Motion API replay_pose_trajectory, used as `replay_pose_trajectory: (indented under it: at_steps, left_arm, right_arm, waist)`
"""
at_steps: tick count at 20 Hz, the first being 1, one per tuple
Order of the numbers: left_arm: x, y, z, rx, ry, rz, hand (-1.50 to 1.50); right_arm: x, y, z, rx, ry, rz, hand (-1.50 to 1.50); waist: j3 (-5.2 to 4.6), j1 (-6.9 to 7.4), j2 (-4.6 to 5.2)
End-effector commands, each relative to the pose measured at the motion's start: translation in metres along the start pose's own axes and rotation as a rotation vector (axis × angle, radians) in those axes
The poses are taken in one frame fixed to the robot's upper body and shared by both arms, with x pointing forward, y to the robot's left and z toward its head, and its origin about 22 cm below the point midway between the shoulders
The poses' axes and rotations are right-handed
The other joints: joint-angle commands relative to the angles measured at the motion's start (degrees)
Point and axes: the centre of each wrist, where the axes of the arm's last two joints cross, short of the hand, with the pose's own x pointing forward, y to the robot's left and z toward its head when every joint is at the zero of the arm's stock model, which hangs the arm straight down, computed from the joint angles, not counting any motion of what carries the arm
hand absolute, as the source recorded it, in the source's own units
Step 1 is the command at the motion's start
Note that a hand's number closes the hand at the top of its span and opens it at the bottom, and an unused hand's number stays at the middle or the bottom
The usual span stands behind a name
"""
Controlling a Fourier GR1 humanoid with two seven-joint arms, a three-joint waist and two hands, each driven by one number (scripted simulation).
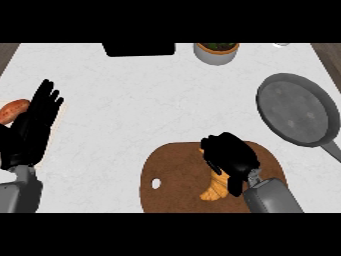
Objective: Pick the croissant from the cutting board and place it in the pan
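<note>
Under the curled fingers of the right hand [230,156] the croissant [216,189] lies gripped but still on the cutting board [174,175], the pan [298,109] waiting beyond; left hand [36,125] rests open.

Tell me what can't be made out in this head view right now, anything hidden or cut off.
- Croissant: mostly covered by the right hand in the head view; only its lower end shows, so whether it has left the cutting board cannot be told.
- Cutting board: its near edge is cut off at the bottom.
- Pan: the handle runs off the right edge.
- Reddish food at the left: partly hidden by the left hand.
- Dark object and potted plant: cropped at the top.
</note>
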Motion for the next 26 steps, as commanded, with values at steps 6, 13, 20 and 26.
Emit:
replay_pose_trajectory:
  at_steps: [6,13,20,26]
  left_arm:
    - [-0.011,0.006,0.006,0.006,0.003,-0.004,0.0]
    - [-0.019,-0.022,-0.002,-0.017,-0.006,-0.002,0.0]
    - [0.012,-0.004,-0.002,-0.045,-0.019,-0.001,0.0]
    - [-0.005,-0.008,0.002,-0.04,-0.01,0.003,0.0]
  right_arm:
    - [0.018,-0.056,0.093,-0.465,0.295,0.067,1.5]
    - [0.046,-0.112,0.157,-0.628,0.339,0.063,1.5]
    - [0.002,-0.145,0.161,-0.704,0.445,-0.034,1.5]
    - [-0.06,-0.136,0.176,-0.76,0.523,-0.13,1.5]
  waist:
    - [0.08,-0.46,-0.12]
    - [0.13,1.41,0.6]
    - [0.19,2.47,0.72]
    - [0.21,2.31,0.75]
